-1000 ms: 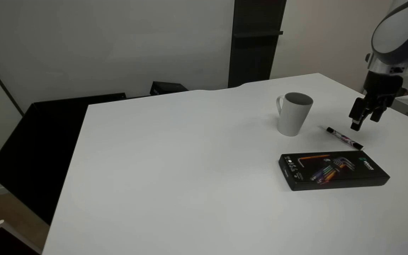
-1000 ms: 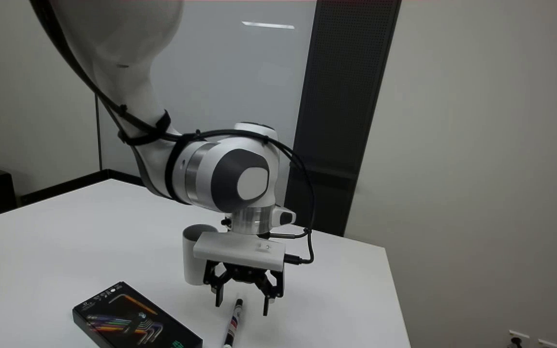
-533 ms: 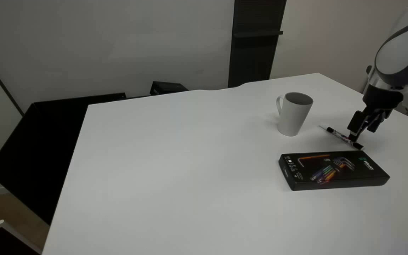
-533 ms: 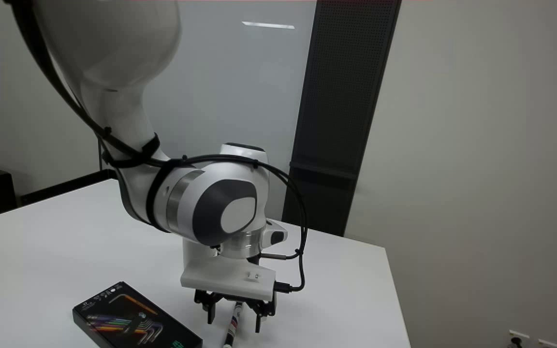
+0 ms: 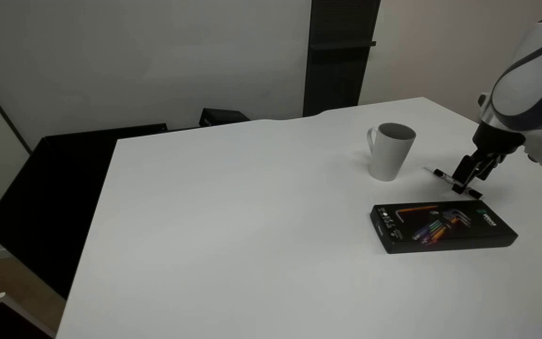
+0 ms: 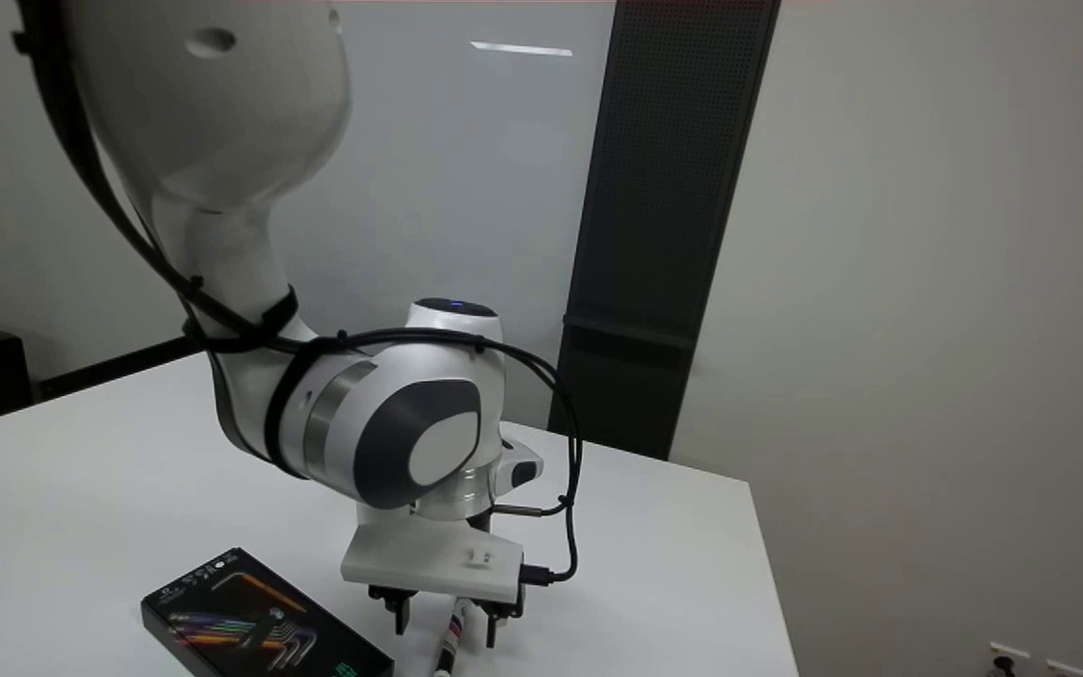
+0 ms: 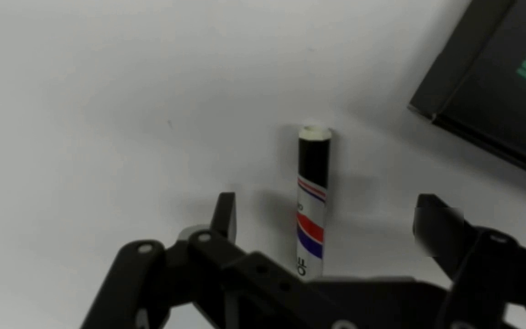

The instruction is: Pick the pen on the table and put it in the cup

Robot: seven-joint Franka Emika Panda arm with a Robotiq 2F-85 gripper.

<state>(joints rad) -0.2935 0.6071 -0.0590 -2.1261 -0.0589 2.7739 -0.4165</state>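
Note:
The pen (image 5: 476, 194) lies on the white table (image 5: 252, 212). In the wrist view the pen (image 7: 313, 201) is black and white with red and blue stripes and a pale end. My gripper (image 7: 328, 199) is open and straddles it, closer with the left finger (image 7: 224, 214); neither finger touches it. In an exterior view the gripper (image 6: 446, 636) is low, with the pen (image 6: 452, 639) between its fingers. In an exterior view a finger of the gripper (image 5: 470, 183) hides the pen's middle. The light-grey cup (image 5: 388, 153) stands upright beyond the pen; the arm mostly hides it elsewhere.
A flat black box with pictured hex keys (image 5: 445, 226) lies close to the pen's near end. It also shows in an exterior view (image 6: 259, 611) and at the upper right of the wrist view (image 7: 509, 91).
My gripper has come down from above the table to around the pen, shifting slightly left in both exterior views. It has stayed open. The pen, cup and box have not moved.

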